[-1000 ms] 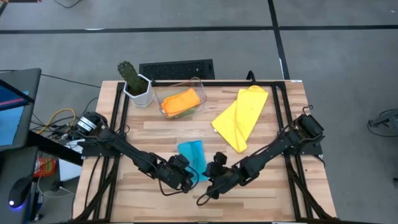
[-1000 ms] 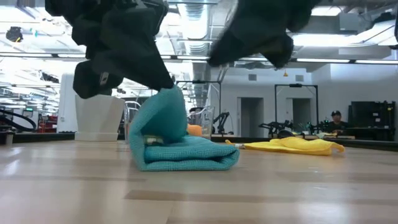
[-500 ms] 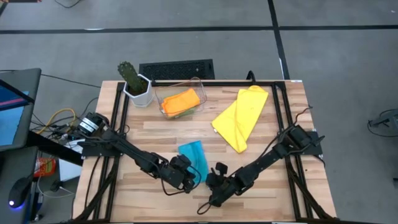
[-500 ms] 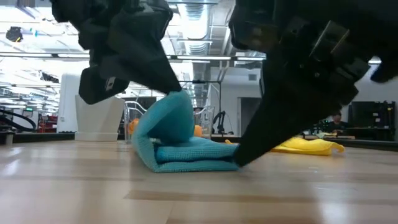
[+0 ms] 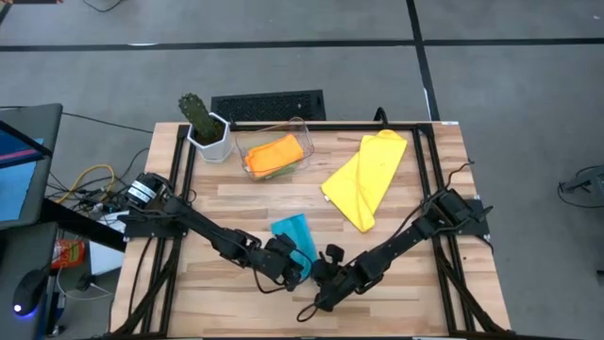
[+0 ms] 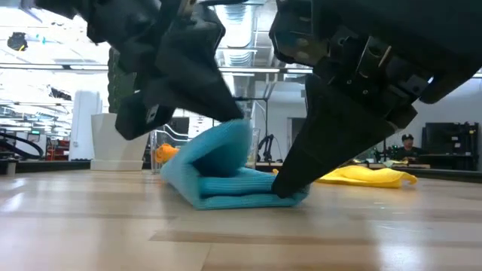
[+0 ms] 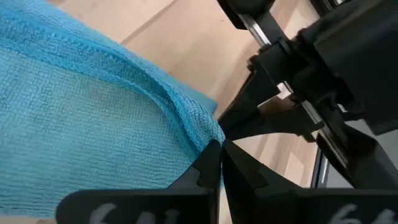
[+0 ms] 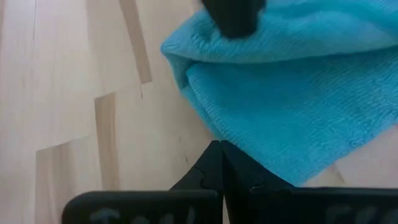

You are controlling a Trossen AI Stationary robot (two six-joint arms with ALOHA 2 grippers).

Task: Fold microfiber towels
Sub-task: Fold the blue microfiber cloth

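Towels counted: 3 in view — 1 light blue towel [image 5: 292,235] on the table [image 5: 226,203], 1 yellow towel [image 5: 366,179] on the table, 1 orange towel [image 5: 274,154] inside the bin. Clear plastic bin [image 5: 300,142]: 1. Potted cactus [image 5: 204,125]: 1. Robot arms: 2. Left gripper [image 5: 295,269]: 1. Right gripper [image 5: 322,267]: 1

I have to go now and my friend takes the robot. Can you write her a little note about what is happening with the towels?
Left gripper: shut on a raised edge of the light blue towel, near the table's front middle.
Right gripper: shut, fingertips down at that towel's edge, holding nothing.
Yellow towel: lying loosely folded, right of centre.
Orange towel: inside the clear bin at the back.
Green towel: cannot be made out.
Done: blue towel partly folded.
Left: finish blue, then fold yellow.
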